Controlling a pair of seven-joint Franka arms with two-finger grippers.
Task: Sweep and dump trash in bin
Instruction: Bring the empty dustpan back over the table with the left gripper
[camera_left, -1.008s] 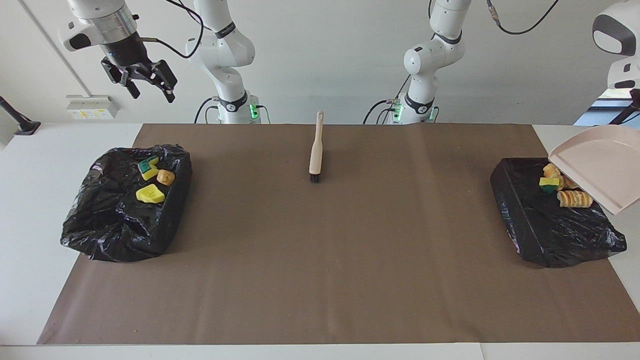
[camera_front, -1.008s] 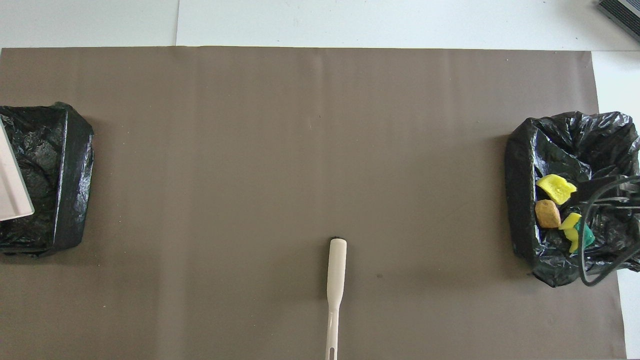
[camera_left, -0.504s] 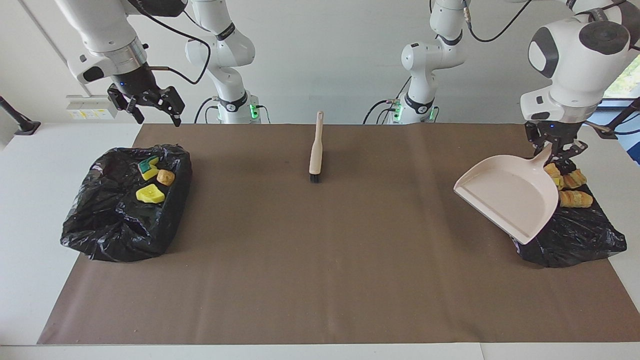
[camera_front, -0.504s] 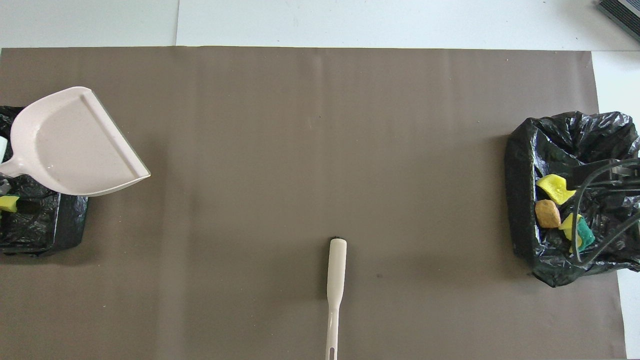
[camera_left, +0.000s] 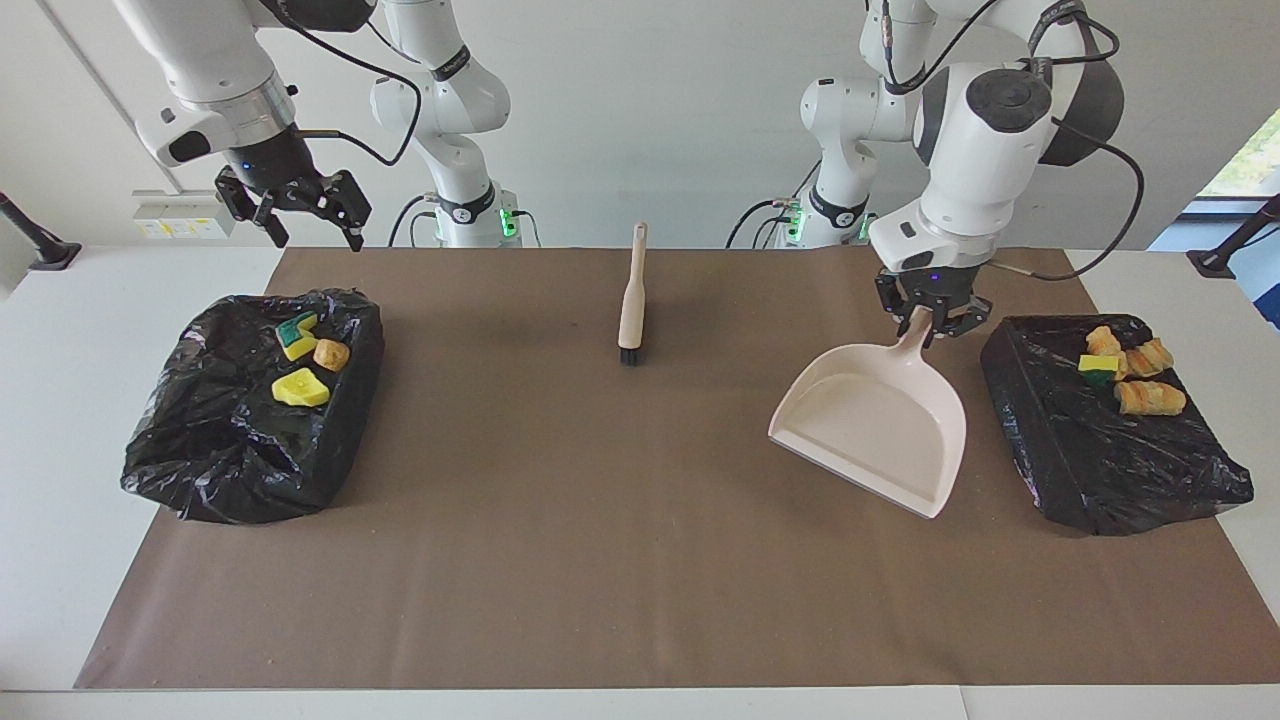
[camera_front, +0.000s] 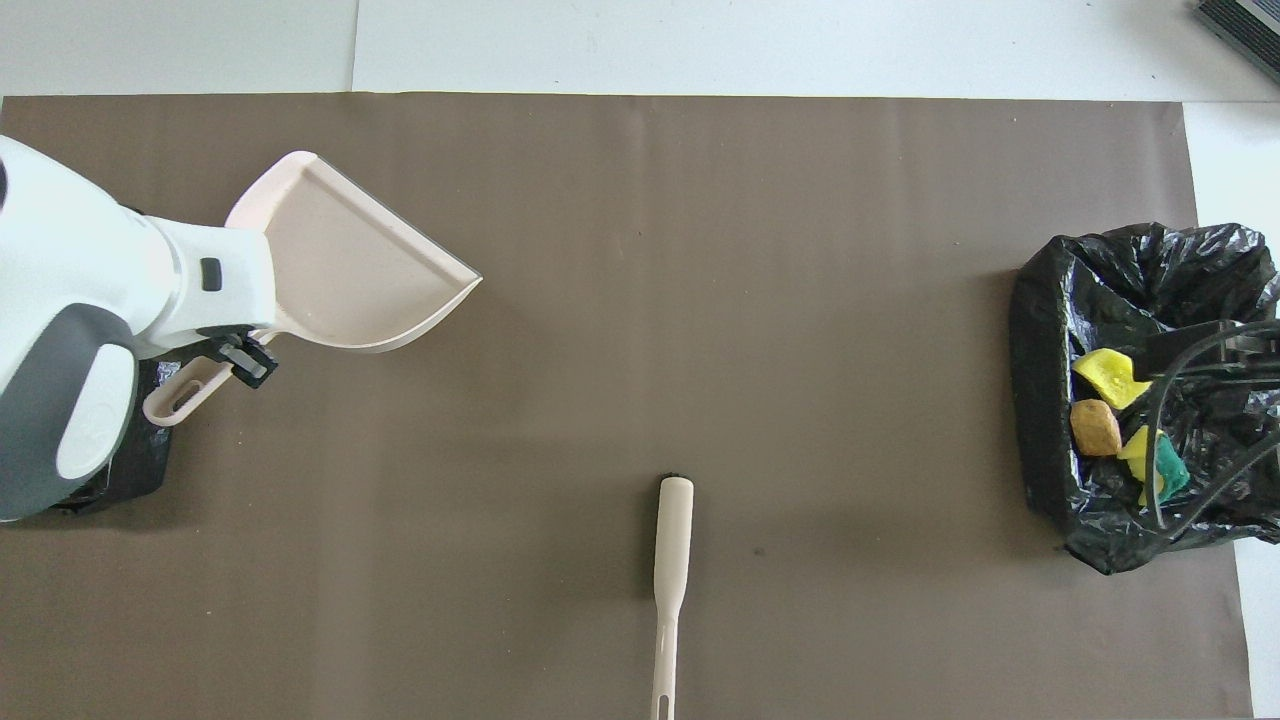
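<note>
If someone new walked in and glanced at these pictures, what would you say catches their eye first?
Probably the pale dustpan, empty and held by its handle in the left gripper over the brown mat, beside a black bin bag holding bread-like lumps and a sponge scrap. A second black bag at the right arm's end holds bright yellow sponge pieces, with the right gripper open above it. A brush lies between them, nearer the robots.

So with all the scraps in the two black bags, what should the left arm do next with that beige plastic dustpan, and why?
Probably lower it and set it on the brown paper mat. The left gripper, shut on the beige plastic dustpan handle, holds the empty pan over bare mat beside the black bag-lined bin. No trash is visible on the mat, the cream hand brush lies unused, and the right gripper waits open above the other bin.
</note>
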